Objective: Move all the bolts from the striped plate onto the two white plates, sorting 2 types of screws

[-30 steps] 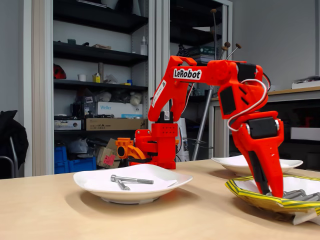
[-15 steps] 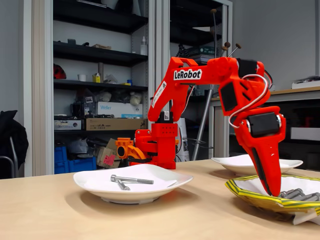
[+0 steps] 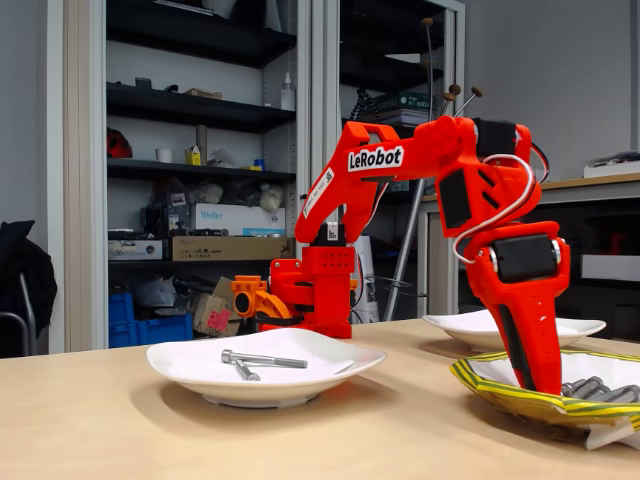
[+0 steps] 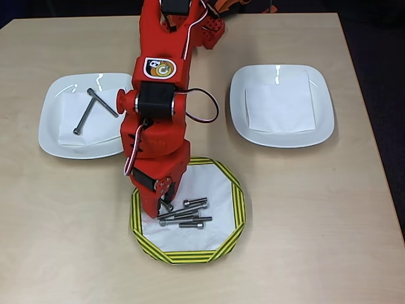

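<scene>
1. Locate the workpieces. The small silver-grey metal bolts (image 4: 186,214) lie in a loose cluster on the shallow striped plate (image 4: 235,196) with the yellow and dark green rim, at the near right of the light wooden surface (image 4: 316,209) in the overhead view. Two long bolts (image 4: 93,109) already lie crossed on the plain white plate at left (image 4: 50,123); the plain white plate at right (image 4: 323,107) holds no bolts.

2. Check the tool. The orange two-finger tool (image 4: 163,201) points down into the left part of the striped plate, its tip at the left end of the cluster. Its fingers are part open and do not pinch a bolt.

3. Expect rigid, smooth, round parts. Each bolt is probably light but slippery, and likely to roll or pivot when nudged.

4. Take hold across the shank near mid-length, fingers square to the axis. The bolts lie side by side, nearly touching, so pick an outer one first.

5. Treat the striped plate as light and paper-like: it may shift under side pressure.
</scene>
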Controlling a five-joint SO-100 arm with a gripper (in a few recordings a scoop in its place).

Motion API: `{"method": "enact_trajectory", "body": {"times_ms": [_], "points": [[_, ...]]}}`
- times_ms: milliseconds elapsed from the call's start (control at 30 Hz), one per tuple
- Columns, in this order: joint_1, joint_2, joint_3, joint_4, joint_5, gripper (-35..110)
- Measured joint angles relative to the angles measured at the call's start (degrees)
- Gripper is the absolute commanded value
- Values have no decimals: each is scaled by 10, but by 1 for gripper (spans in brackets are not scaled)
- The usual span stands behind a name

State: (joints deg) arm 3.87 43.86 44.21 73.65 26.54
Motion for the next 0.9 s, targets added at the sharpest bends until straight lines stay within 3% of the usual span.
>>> {"method": "enact_trajectory", "body": {"times_ms": [233,567,900], "points": [[5,-12,-23,18,4,0],[7,-14,-76,76,33,0],[-43,91,3,136,214,0]]}}
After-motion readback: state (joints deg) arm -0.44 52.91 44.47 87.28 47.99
